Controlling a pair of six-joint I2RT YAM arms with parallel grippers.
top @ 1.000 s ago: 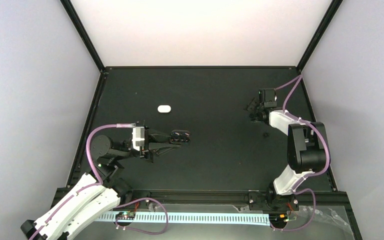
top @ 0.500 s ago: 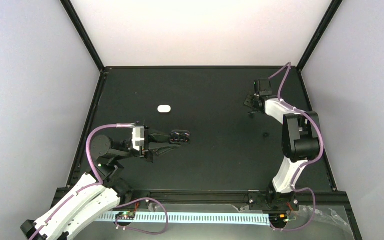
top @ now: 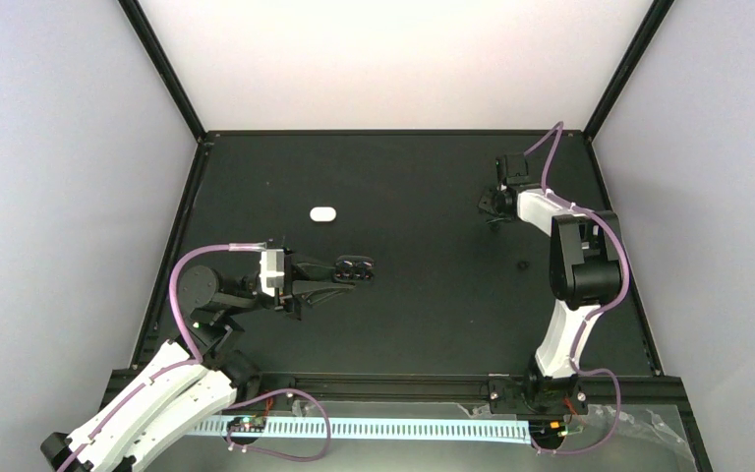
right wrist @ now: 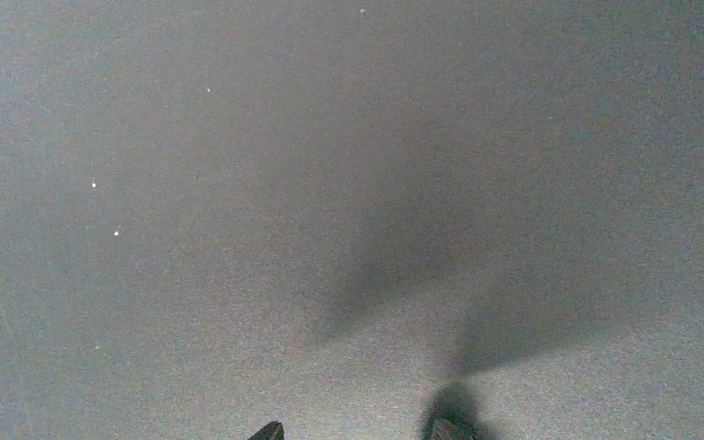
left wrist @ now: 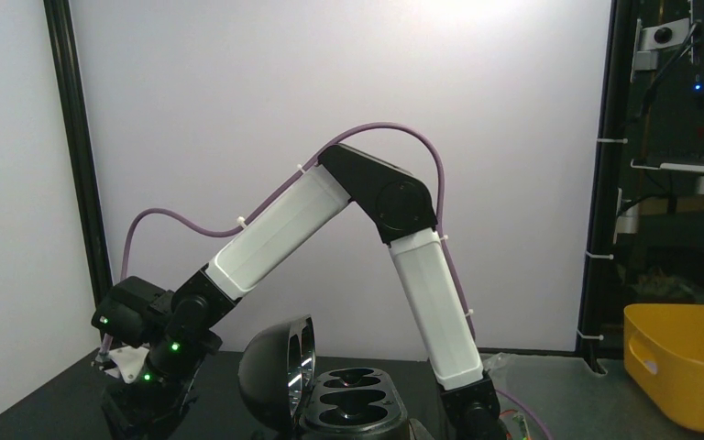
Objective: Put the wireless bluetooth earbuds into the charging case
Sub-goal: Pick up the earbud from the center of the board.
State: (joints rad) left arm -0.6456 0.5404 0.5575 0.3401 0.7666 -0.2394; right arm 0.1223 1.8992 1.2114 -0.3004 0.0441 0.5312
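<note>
Black worktop [top: 423,305], pale walls [top: 59,197] round it. L end effector [top: 342,274] clamped on open black charging case [top: 359,264], approx. 9 o'clock of ctr, lid [left wrist: 280,371] swung up. White pill-shaped item [top: 323,212] lies at 10 o'clock, apart from case. R end effector [top: 492,204] at 2 o'clock, tips apart just above worktop. Can't make out earbuds in any view.

Layout on the bench [top: 423,324] around the charging case [top: 354,266]
It sits between the jaws of the left gripper [top: 344,274]; a pill-shaped case [top: 323,212] lies behind it, slightly left; the right gripper [top: 493,205] is far right, behind.
</note>
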